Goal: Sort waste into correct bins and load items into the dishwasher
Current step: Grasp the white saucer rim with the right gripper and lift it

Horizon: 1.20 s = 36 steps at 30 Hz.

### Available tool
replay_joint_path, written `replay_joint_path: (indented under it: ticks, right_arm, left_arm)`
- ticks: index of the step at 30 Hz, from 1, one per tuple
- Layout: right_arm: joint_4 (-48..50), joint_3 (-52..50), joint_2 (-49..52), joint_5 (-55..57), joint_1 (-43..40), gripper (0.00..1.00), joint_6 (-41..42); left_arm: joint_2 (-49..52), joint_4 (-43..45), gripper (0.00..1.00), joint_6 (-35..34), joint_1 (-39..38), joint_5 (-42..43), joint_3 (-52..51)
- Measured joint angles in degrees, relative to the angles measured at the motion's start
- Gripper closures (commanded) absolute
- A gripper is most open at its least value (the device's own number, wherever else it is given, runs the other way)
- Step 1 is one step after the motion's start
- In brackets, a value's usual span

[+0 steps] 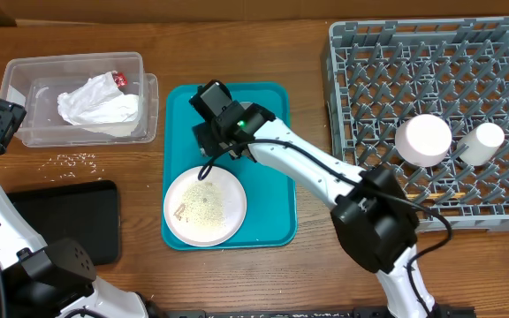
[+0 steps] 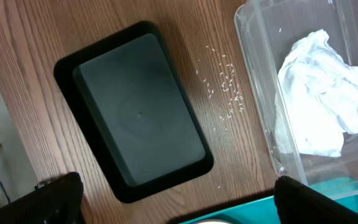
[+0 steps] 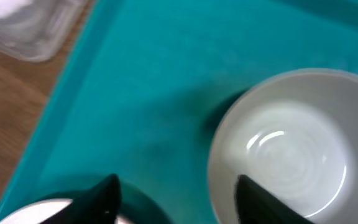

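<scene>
My right gripper is open low over the teal tray, and its fingers straddle the near rim of a pale grey-green bowl. In the overhead view the gripper hides that bowl. A round white plate with rice grains lies on the teal tray. The clear tub holds the crumpled white napkin with a red scrap. My left gripper is open and empty above the black tray. Loose rice grains lie on the table.
The grey dish rack at the right holds an upturned white bowl, a white cup and thin wooden chopsticks. The black tray lies at the front left. Rice grains lie below the tub.
</scene>
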Motion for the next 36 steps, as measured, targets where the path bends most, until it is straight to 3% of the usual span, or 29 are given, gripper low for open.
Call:
replay_joint_path:
  ticks: [2, 9, 15, 19, 21, 30, 36]
  right_arm:
    - [-0.4, 0.0, 1.5, 0.5, -0.2, 0.56, -0.3]
    - [-0.7, 0.0, 3.3, 1.2, -0.4, 0.61, -0.4]
    - [-1.6, 0.0, 3.6, 1.9, -0.4, 0.79, -0.8]
    - [-2.5, 0.0, 3.8, 2.2, -0.4, 0.84, -0.6]
    - [-2.6, 0.1, 3.8, 2.3, -0.4, 0.95, -0.5]
    - [-14.8, 11.6, 3.8, 2.6, -1.2, 0.96, 0.7]
    - [-24.6, 23.5, 0.4, 6.1, -6.6, 0.96, 0.9]
  left_arm:
    - [0.0, 0.0, 0.0, 0.0, 0.0, 0.0, 0.0]
    - [0.0, 0.0, 0.0, 0.0, 0.0, 0.0, 0.0]
    - [0.0, 0.0, 0.0, 0.0, 0.0, 0.0, 0.0]
    - [0.0, 0.0, 0.0, 0.0, 0.0, 0.0, 0.0]
    - [0.0, 0.0, 0.0, 0.0, 0.0, 0.0, 0.0]
    - [0.0, 0.0, 0.0, 0.0, 0.0, 0.0, 0.0]
    - [0.0, 0.0, 0.0, 0.0, 0.0, 0.0, 0.0]
